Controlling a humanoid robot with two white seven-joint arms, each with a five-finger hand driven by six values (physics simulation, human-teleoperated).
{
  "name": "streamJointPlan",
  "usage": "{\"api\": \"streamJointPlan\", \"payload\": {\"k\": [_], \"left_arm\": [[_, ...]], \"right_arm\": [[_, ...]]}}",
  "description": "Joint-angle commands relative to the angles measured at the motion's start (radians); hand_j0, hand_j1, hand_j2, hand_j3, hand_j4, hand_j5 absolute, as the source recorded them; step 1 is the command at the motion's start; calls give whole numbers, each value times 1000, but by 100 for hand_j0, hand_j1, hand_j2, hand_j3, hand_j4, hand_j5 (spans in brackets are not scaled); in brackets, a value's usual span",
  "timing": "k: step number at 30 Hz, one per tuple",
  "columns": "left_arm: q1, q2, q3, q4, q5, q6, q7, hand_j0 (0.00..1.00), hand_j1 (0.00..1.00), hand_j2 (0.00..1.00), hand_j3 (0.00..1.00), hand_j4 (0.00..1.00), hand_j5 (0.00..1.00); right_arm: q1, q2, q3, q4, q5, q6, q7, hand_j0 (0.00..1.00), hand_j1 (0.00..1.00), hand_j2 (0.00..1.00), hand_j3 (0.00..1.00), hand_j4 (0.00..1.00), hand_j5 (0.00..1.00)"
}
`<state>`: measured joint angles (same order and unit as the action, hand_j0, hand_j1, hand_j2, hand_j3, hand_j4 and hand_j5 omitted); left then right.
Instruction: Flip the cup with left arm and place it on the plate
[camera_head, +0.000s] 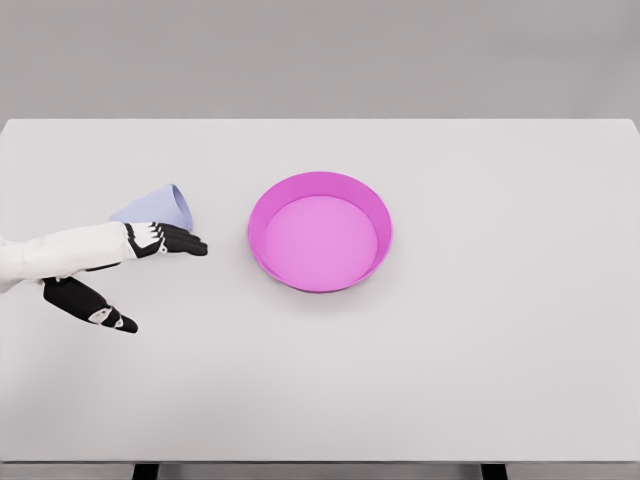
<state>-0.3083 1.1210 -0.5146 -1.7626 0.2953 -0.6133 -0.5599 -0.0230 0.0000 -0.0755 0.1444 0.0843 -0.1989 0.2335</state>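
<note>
A pale lavender cup (157, 205) lies on its side at the left of the white table, with its wider mouth end turned right toward the plate. The magenta plate (262, 210), round with a raised rim, sits near the table's middle and holds nothing. My left hand (165, 284) comes in from the left edge and is open. Its upper black fingers (180, 241) stretch along the cup's near side, right at its lower edge. The lower black digit (92, 305) is spread well apart toward the front. Nothing is in its grasp. I cannot tell whether the fingers touch the cup.
The white table (480, 330) spans the view, with its front edge at the bottom and its far edge against a grey wall. About a hand's width of tabletop separates the cup and the plate.
</note>
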Motion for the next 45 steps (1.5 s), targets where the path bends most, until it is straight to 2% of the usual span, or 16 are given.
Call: {"api": "streamJointPlan", "payload": {"k": [1,4,15,17,18,20,22,24,26,27,28,30,34,40,42,45], "left_arm": [[0,2,-1,-1,8,2,0,100,100,100,100,100,100],[-46,-3,1,0,21,2,0,100,100,100,100,100,100],[-38,-10,4,-1,71,2,18,100,100,100,100,100,100],[-83,-73,21,-1,67,2,66,100,100,100,100,100,100],[-86,-73,33,-1,76,2,86,100,100,100,100,100,100],[-83,-73,39,6,179,2,87,100,100,100,100,100,100],[-89,-75,36,35,212,2,92,100,100,100,100,100,100],[-112,-75,30,81,245,99,147,100,100,100,100,100,100],[-124,-75,27,80,255,288,277,100,100,100,100,100,100],[-149,-76,-8,83,249,368,305,100,100,100,100,100,100],[-189,-79,-79,100,246,395,307,100,100,100,100,100,100],[-262,-141,-212,167,249,385,299,100,100,100,100,100,100],[-273,-133,-306,193,268,382,291,100,100,100,100,100,100],[-293,-129,-306,249,231,458,245,100,100,100,100,100,100],[-324,-141,-306,301,166,461,229,100,100,100,100,100,100],[-333,-165,-300,305,99,483,229,100,100,100,100,100,100]], "right_arm": [[0,0,-1,-5,2,0,6,100,100,100,100,100,100],[12,0,-4,12,-4,1,0,100,100,100,100,100,100],[11,0,0,9,-3,1,0,100,100,100,100,100,100],[11,0,0,9,-3,1,0,100,100,100,100,100,100],[9,0,-1,9,-3,1,0,100,100,100,100,100,100],[11,0,0,9,-3,1,0,100,100,100,100,100,100],[11,0,0,9,-3,1,0,100,100,100,100,100,100],[11,0,-1,9,-3,1,0,100,100,100,100,100,100],[11,0,-1,9,-3,1,0,100,100,100,100,100,100],[11,0,-1,9,-3,1,0,100,100,100,100,100,100],[11,0,0,9,-3,1,0,100,100,100,100,100,100],[11,0,0,9,-3,1,0,100,100,100,100,100,100],[11,0,0,9,-3,1,0,100,100,100,100,100,100],[11,0,-1,9,-3,1,0,100,100,100,100,100,100],[11,0,-1,9,-3,1,0,100,100,100,100,100,100],[11,0,0,9,-3,1,0,100,100,100,100,100,100]]}}
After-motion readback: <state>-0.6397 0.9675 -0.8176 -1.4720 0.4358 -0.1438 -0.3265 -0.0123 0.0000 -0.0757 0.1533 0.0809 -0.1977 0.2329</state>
